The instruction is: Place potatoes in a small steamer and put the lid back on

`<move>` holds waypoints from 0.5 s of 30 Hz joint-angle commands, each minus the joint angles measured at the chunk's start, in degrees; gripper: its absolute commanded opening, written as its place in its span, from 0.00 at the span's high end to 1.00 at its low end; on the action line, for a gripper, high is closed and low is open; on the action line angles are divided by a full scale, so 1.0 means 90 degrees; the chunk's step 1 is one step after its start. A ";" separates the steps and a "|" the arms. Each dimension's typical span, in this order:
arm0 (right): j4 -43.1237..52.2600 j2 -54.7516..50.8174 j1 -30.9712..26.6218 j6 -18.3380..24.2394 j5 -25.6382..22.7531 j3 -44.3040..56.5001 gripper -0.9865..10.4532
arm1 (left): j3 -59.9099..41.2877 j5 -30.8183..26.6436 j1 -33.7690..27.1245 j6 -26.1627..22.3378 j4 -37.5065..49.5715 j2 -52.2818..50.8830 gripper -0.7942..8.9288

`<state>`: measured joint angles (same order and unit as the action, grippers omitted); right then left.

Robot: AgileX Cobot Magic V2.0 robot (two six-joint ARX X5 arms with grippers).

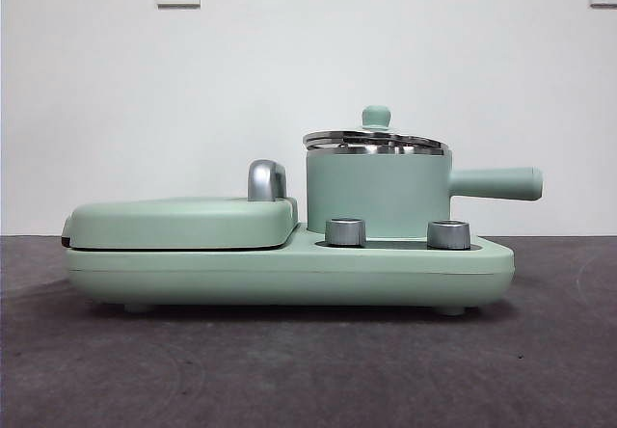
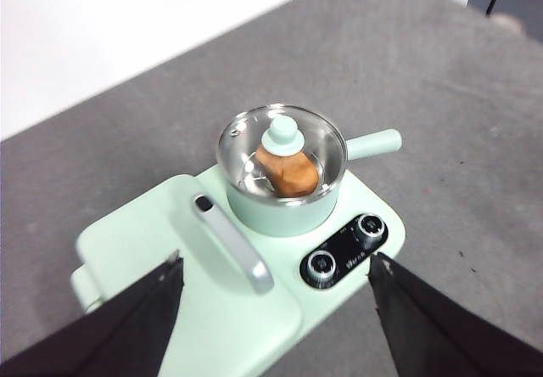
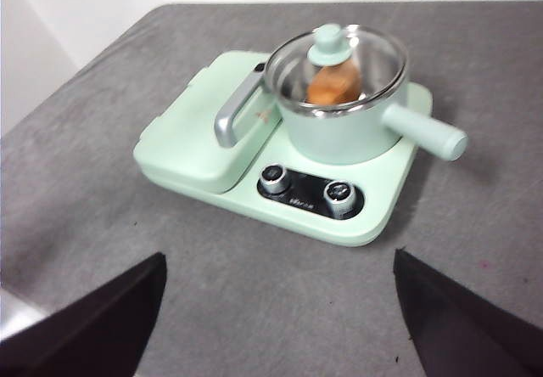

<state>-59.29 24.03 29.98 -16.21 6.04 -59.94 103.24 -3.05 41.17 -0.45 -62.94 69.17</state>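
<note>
Well, both arms hang high over the grey desk (image 1: 289,370), left fingers (image 2: 276,322) and right fingers (image 3: 280,313) spread apart, empty; beyond them the potato (image 2: 288,171) sits inside the small steamer (image 1: 378,195), the lid (image 1: 375,140) on; white wall behind.

orange-brown potato (image 2: 288,173) inside mint steamer (image 1: 378,195) — glass lid (image 1: 374,139) on.

Left claw (image 2: 276,309) and right claw (image 3: 276,313) both high above the table, jaws wide apart, empty.
</note>
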 commanded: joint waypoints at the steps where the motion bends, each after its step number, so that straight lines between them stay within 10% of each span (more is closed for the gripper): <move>1: 0.0085 0.0148 0.0036 0.0097 0.0073 -0.0051 0.55 | -0.0500 0.0005 0.0053 -0.0032 0.0010 -0.0593 0.57; 11: 0.0151 0.0231 0.0036 0.0090 0.0112 -0.0051 0.56 | -0.3976 0.0005 0.0053 0.0843 0.1015 -0.3308 0.57; 14: 0.0143 0.0231 0.0036 0.0095 0.0117 -0.0051 0.92 | -0.4653 0.0007 0.0053 0.1001 0.1212 -0.3881 0.91; 15: 0.0143 0.0231 0.0036 0.0090 0.0112 -0.0051 0.89 | -0.4809 0.0007 0.0053 0.1059 0.1231 -0.4019 0.89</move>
<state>-58.46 25.87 29.98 -15.86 6.92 -59.92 59.92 -3.05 41.17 7.20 -53.32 33.43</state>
